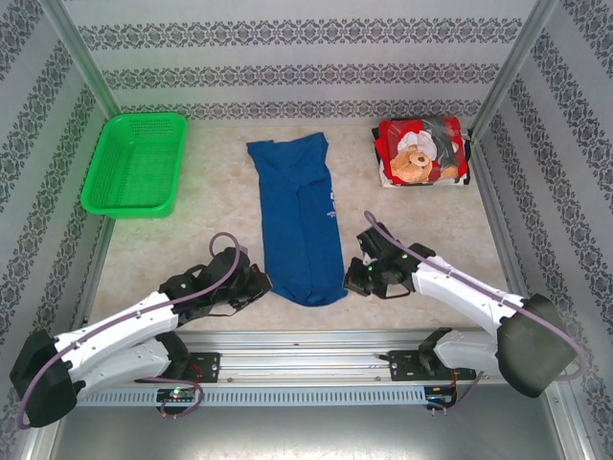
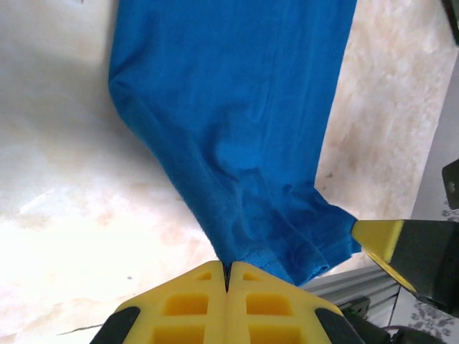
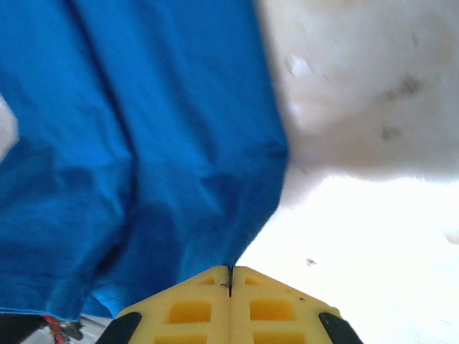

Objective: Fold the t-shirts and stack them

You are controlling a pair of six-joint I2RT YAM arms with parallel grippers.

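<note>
Lengthwise, the blue t-shirt (image 1: 299,220) runs front to back.

White arms (image 1: 105,340) with black joints, purple cables (image 1: 226,236), yellow pincer fingers (image 2: 183,312).

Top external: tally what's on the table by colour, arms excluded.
blue t-shirt: 1
red t-shirt: 1
green basket: 1
Total: 3
</note>
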